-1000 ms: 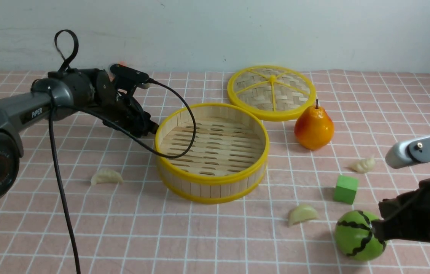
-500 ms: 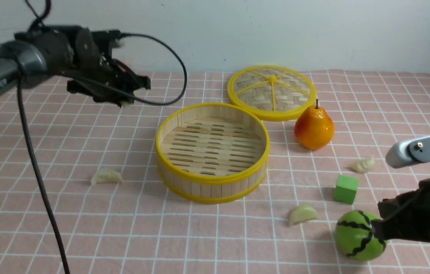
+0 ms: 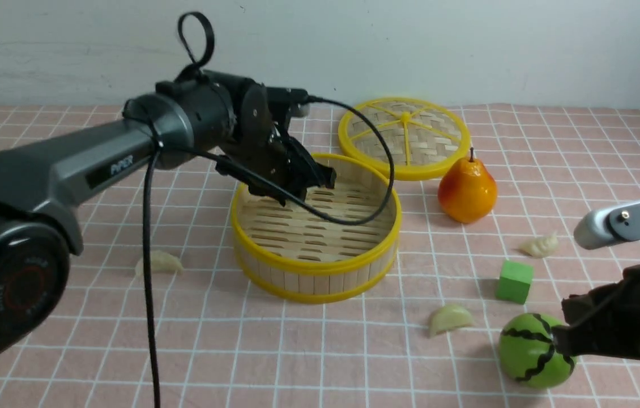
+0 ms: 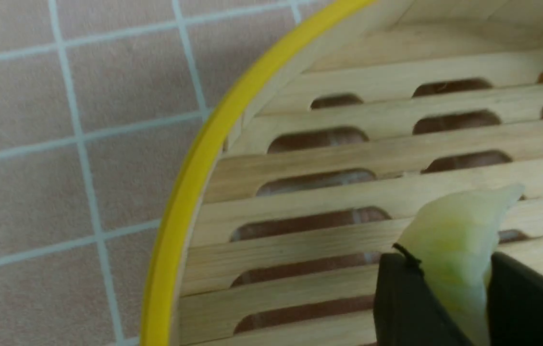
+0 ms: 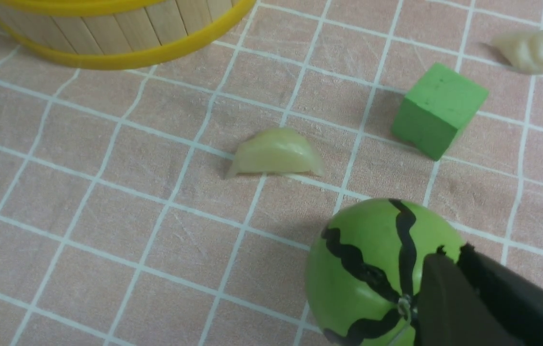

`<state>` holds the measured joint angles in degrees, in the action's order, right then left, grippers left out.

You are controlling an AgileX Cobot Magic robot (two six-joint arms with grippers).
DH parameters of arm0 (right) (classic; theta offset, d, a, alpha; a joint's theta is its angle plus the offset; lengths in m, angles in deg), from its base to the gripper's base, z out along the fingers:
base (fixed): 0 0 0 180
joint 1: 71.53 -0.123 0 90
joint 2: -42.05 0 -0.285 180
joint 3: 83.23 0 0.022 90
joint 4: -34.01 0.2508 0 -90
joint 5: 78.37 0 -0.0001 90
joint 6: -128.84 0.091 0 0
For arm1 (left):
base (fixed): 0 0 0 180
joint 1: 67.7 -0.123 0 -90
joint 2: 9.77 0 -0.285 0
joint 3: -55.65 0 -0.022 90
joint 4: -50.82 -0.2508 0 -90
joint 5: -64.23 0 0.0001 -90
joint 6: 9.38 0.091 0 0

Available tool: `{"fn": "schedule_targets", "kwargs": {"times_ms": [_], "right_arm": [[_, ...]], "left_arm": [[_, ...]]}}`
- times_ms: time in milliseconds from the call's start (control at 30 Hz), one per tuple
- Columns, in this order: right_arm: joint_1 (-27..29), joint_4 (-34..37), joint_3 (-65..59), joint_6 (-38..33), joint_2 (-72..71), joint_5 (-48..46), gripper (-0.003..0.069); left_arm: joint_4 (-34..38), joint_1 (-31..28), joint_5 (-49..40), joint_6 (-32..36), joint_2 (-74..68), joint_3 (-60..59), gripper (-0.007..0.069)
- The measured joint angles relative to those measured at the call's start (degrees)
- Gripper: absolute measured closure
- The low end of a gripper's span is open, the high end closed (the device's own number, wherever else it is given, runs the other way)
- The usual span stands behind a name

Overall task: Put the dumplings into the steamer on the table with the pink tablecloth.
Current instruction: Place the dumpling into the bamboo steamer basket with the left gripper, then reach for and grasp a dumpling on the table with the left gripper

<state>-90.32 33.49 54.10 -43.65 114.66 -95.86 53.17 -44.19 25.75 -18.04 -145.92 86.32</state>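
While the front view hides what the left claw [image 3: 323, 177] carries, the left wrist view shows it pinching a dumpling [image 4: 459, 230] over the steamer [image 3: 308, 280] floor; right claw [image 5: 459, 276] closed beside melon ball [image 5: 372, 269].

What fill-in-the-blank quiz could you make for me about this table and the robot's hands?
1. The left hand holds a ____ above the steamer.
2. The orange fruit standing beside the lid is a ____.
3. The dumplings lying on the pink tablecloth number ____.
Missing words: dumpling; pear; three.
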Motion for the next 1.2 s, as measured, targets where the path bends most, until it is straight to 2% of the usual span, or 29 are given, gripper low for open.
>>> {"fn": "schedule_targets", "kwargs": {"times_ms": [33, 167, 200, 233, 300, 367, 467, 600, 733, 767, 867, 900, 933, 1067, 1200], "right_arm": [[0.0, 0.0, 0.0, 0.0, 0.0, 0.0, 0.0617], [0.0, 0.0, 0.0, 0.0, 0.0, 0.0, 0.0617], [0.0, 0.0, 0.0, 0.0, 0.0, 0.0, 0.0617], [0.0, 0.0, 0.0, 0.0, 0.0, 0.0, 0.0617], [0.0, 0.0, 0.0, 0.0, 0.1, 0.0, 0.0617], [0.0, 0.0, 0.0, 0.0, 0.2, 0.0, 0.0617], [0.0, 0.0, 0.0, 0.0, 0.2, 0.0, 0.0617], [0.0, 0.2, 0.0, 0.0, 0.2, 0.0, 0.0617], [0.0, 1.5, 0.0, 0.0, 0.2, 0.2, 0.0613], [0.0, 2.2, 0.0, 0.0, 0.2, 0.4, 0.061], [0.0, 3.0, 0.0, 0.0, 0.2, 0.5, 0.0607], [0.0, 3.1, 0.0, 0.0, 0.2, 0.5, 0.0605], [0.0, 3.1, 0.0, 0.0, 0.2, 0.5, 0.0604], [0.0, 3.1, 0.0, 0.0, 0.2, 0.4, 0.0601], [0.0, 3.1, 0.0, 0.0, 0.2, 0.1, 0.06]], "left_arm": [[0.0, 0.0, 0.0, -0.2, -0.1, 0.0, 0.0441], [-0.5, 0.0, 1.1, -4.6, -0.7, 0.0, 0.0349], [-0.5, 0.0, 1.2, -5.2, -0.5, 0.0, 0.0316], [-0.6, 0.0, 0.9, -6.0, 0.1, 0.0, 0.0251], [-0.8, 0.0, -0.2, -6.4, 2.0, 0.0, 0.0187], [-1.7, 0.0, -1.6, -6.7, 4.9, 0.0, 0.0157], [-6.1, -0.2, -5.3, -7.3, 12.0, 0.0, 0.0152], [-11.3, -2.1, -7.8, -8.3, 17.1, 0.4, 0.0197], [-11.9, -4.7, -8.0, -10.0, 15.4, 0.4, 0.026], [-12.1, -5.9, -7.9, -10.3, 13.2, 0.4, 0.0306], [-12.1, -7.2, -6.5, -11.2, 8.2, 0.4, 0.0383], [-11.9, -7.8, -5.5, -12.7, 4.1, 0.1, 0.0446], [-11.9, -7.8, -5.5, -13.5, 2.8, 0.0, 0.0469], [-10.0, -7.7, -7.6, -15.0, -0.3, -0.2, 0.0547], [-6.4, -6.5, -11.6, -13.7, 0.3, -0.1, 0.0591]]}}
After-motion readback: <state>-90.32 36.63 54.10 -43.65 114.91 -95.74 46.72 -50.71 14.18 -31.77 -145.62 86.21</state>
